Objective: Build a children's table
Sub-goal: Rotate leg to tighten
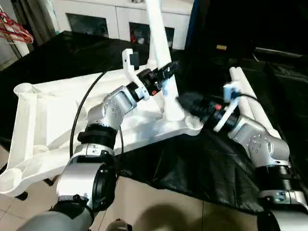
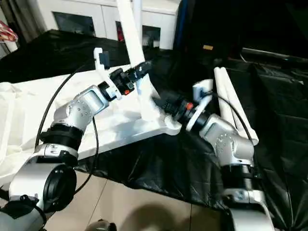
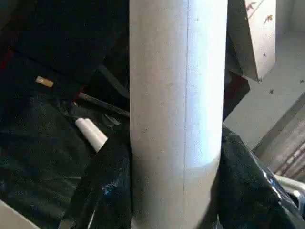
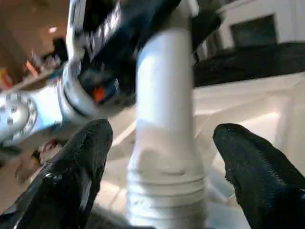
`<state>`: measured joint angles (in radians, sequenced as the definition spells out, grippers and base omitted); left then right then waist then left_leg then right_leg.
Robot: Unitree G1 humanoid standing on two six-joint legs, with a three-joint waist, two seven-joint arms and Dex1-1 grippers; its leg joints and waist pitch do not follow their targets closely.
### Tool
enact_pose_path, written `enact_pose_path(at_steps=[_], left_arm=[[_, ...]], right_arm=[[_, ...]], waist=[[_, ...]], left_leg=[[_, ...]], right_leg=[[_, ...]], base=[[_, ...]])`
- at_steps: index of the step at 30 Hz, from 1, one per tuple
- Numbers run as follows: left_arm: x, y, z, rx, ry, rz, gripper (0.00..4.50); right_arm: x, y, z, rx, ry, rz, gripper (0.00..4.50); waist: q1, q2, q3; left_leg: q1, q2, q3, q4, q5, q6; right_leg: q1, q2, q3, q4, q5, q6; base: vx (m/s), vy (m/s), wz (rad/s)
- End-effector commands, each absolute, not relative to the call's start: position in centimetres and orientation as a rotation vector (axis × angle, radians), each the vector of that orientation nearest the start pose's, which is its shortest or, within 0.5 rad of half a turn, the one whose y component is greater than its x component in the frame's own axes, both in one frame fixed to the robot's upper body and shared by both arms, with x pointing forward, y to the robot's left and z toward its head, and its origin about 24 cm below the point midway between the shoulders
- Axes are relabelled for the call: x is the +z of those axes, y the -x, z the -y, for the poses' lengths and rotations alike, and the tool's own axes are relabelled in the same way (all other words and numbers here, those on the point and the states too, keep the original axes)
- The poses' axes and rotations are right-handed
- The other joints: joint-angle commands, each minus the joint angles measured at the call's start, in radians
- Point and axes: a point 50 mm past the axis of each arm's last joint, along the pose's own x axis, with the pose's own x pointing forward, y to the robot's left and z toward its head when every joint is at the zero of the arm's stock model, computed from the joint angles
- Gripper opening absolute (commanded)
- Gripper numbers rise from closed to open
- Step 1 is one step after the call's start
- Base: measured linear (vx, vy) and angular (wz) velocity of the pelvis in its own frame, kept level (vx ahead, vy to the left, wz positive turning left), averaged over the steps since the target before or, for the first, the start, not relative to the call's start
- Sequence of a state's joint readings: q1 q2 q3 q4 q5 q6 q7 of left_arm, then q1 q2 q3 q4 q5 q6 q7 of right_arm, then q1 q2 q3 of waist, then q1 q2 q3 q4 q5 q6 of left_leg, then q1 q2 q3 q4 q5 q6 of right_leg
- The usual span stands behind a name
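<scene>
Left claw: the left claw (image 1: 163, 77) is clamped around the raised leg (image 1: 159, 43), partway up it; in the left wrist view the white tube (image 3: 177, 114) runs straight between the fingers.
Raised leg: upright with a slight tilt, its ringed foot hanging beside a round corner socket (image 1: 174, 115) of the table top.
Table top: the white table top (image 1: 53, 120) lies ribbed side up on the bench, one end overhanging the edge toward the robot.
Right claw: the right claw (image 4: 162, 167) is spread wide, one black finger (image 4: 76, 176) on each side of the leg's foot, neither touching it.
Spare legs: two more white legs (image 1: 250, 96) lie side by side beyond the right forearm.
Bench: the bench (image 1: 192, 163) is draped in black sheeting.
Room: a white cabinet (image 1: 120, 19) with glass doors stands behind; pale floor tiles (image 1: 159, 202) below.
Arms: both silver forearms reach inward toward the leg.
</scene>
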<state>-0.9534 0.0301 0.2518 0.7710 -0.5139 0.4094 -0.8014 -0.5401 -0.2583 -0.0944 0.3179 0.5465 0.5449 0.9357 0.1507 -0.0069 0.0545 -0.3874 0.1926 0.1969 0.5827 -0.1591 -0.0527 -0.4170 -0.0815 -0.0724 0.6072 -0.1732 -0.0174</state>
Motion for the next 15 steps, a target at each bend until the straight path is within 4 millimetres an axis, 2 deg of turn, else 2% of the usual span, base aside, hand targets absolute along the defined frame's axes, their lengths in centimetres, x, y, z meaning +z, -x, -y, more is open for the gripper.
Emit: enact_pose_path(at_steps=[1, 8, 9, 10, 11, 14, 15], left_arm=[[16.6, -37.9, -6.9, -1.021, 0.556, -0.001, 1.93], [16.6, -37.4, -5.9, -1.038, 0.433, 0.002, 1.93], [16.5, -37.3, -5.2, -1.004, 0.345, 0.003, 1.93], [16.4, -37.2, -5.0, -0.994, 0.317, 0.003, 1.93], [16.4, -37.2, -5.0, -0.994, 0.317, 0.003, 1.93], [16.3, -37.4, -4.6, -0.898, 0.234, 0.001, 1.93], [16.1, -37.8, -4.8, -0.765, 0.163, -0.003, 1.93]], right_arm=[[11.1, -32.5, 14.0, 1.034, -0.358, -0.165, 3.9], [11.3, -33.1, 12.9, 0.984, -0.273, -0.179, 3.9], [11.0, -34.0, 12.3, 0.874, -0.198, -0.198, 3.9], [10.9, -34.3, 12.1, 0.835, -0.174, -0.203, 3.9], [10.9, -34.3, 12.1, 0.835, -0.174, -0.203, 3.9], [11.2, -34.6, 11.2, 0.802, -0.163, -0.184, 3.9], [11.4, -34.5, 10.3, 0.796, -0.148, -0.167, 3.9]], waist=[[0.005, -0.011, -0.074], [-0.002, -0.012, -0.072], [-0.004, -0.012, -0.073], [-0.008, -0.013, -0.074], [-0.009, -0.013, -0.074], [-0.01, -0.009, -0.076], [-0.012, -0.009, -0.075]], left_leg=[[0.017, 0.037, -0.019, -0.053, -0.146, 0.055], [0.018, 0.036, -0.02, -0.056, -0.166, 0.032], [0.017, 0.04, -0.024, -0.058, -0.16, 0.026], [0.016, 0.034, -0.022, -0.057, -0.156, 0.021], [0.017, 0.036, -0.022, -0.056, -0.157, 0.018], [0.018, 0.036, -0.021, -0.056, -0.158, 0.02], [0.017, 0.037, -0.022, -0.056, -0.159, 0.023]], right_leg=[[0.066, -0.071, 0.039, -0.068, -0.167, -0.194], [0.063, -0.072, 0.042, -0.071, -0.201, -0.175], [0.062, -0.074, 0.043, -0.069, -0.196, -0.172], [0.065, -0.07, 0.041, -0.069, -0.192, -0.167], [0.062, -0.071, 0.043, -0.067, -0.19, -0.167], [0.064, -0.069, 0.044, -0.067, -0.169, -0.165], [0.062, -0.067, 0.045, -0.066, -0.153, -0.163]], base=[[0.0, 0.0, 0.0], [0.0, 0.0, 0.0], [0.0, 0.0, 0.0], [0.0, 0.0, 0.0], [0.0, 0.0, 0.0], [0.0, 0.0, 0.0], [0.0, 0.0, 0.0]])
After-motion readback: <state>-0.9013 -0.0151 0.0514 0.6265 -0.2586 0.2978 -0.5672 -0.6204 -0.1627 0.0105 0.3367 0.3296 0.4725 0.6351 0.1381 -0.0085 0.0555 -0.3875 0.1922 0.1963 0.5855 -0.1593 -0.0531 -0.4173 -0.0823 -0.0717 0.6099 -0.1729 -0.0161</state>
